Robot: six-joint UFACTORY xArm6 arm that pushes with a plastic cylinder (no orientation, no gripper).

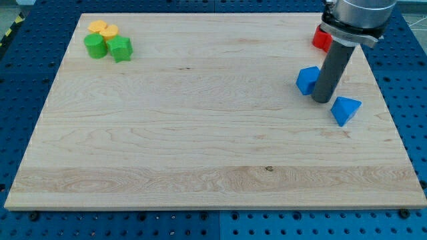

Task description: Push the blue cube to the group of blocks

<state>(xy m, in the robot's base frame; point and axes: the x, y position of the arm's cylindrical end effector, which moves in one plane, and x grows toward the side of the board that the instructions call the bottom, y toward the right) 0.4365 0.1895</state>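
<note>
A blue cube [307, 80] lies on the wooden board [200, 133] at the view's right. My tip [322, 100] touches the board just right of the cube, against its right side. A blue triangular block [345, 109] lies just right of and below the tip. The group of blocks is at the view's top left: a yellow block [103, 30], a green cylinder [95, 46] and a green star-shaped block [121, 49], all close together.
A red block [321, 38] sits at the view's top right, partly hidden behind the arm. The board lies on a blue perforated table [413, 100].
</note>
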